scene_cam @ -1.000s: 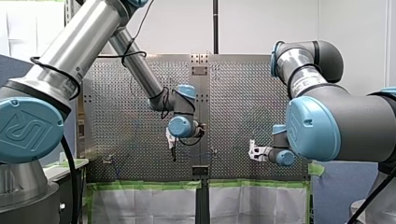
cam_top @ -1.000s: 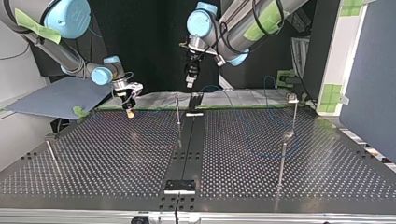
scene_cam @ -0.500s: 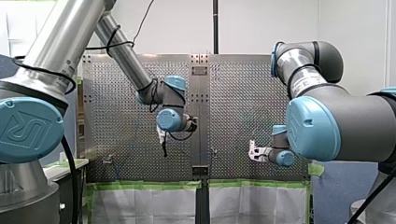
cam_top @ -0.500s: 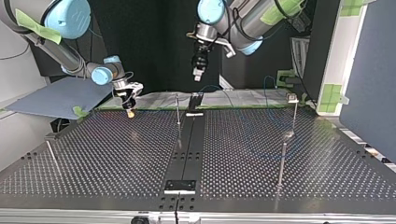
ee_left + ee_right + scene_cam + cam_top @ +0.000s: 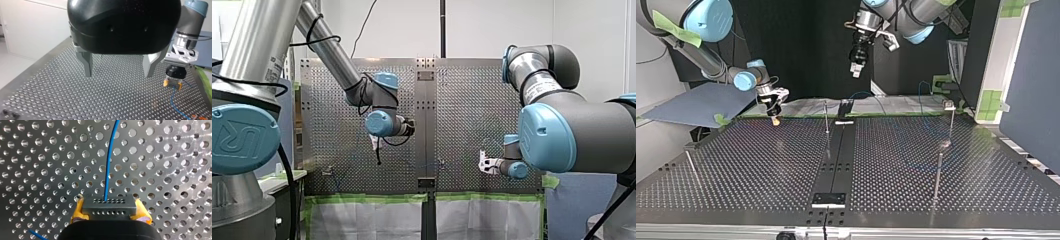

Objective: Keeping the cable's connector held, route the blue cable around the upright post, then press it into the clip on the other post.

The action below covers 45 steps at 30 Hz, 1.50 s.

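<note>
Your left arm's black, metal-fingered gripper (image 5: 118, 73) is climbing away from the perforated table (image 5: 761, 165), jaws gaping and empty, so routing is stalling. Your right arm's yellow-padded gripper (image 5: 774, 119) is clamping the grey block connector (image 5: 109, 206); the thin blue cable (image 5: 108, 165) is trailing ahead, seemingly unrouted.

Front view looks over the table (image 5: 472, 100), top view faces back across it, 2 wrist views nearer.

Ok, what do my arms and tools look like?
My left arm and my right arm are silver tubes with light blue joint caps; black cables wrap the left. My left tool is black with metal fingers; my right tool has yellow pads.
</note>
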Motion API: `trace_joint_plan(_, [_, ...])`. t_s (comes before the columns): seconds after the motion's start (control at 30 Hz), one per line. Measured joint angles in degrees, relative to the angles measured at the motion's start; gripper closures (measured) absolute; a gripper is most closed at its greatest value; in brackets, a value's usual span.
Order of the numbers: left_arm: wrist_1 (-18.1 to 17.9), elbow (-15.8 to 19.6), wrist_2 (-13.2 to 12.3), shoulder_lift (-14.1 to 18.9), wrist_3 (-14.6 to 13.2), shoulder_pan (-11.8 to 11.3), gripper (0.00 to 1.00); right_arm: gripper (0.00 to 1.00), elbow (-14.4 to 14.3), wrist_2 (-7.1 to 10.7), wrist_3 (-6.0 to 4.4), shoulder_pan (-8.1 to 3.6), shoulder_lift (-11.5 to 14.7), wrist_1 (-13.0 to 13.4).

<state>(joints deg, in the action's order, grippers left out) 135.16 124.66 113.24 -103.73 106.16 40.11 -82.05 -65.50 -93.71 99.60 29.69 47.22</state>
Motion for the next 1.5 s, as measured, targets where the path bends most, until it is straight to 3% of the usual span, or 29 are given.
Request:
trace_joint_plan(0.3, [-1.7,3.5,0.0,3.5,0.8,0.0,0.02,1.00,0.0,0.01,0.24,-0.14,-0.1,-0.3])
trace_joint_plan(1.5, [-1.7,3.7,0.0,3.7,0.9,0.0,0.02,1.00,0.0,0.01,0.27,-0.15,-0.1,-0.3])
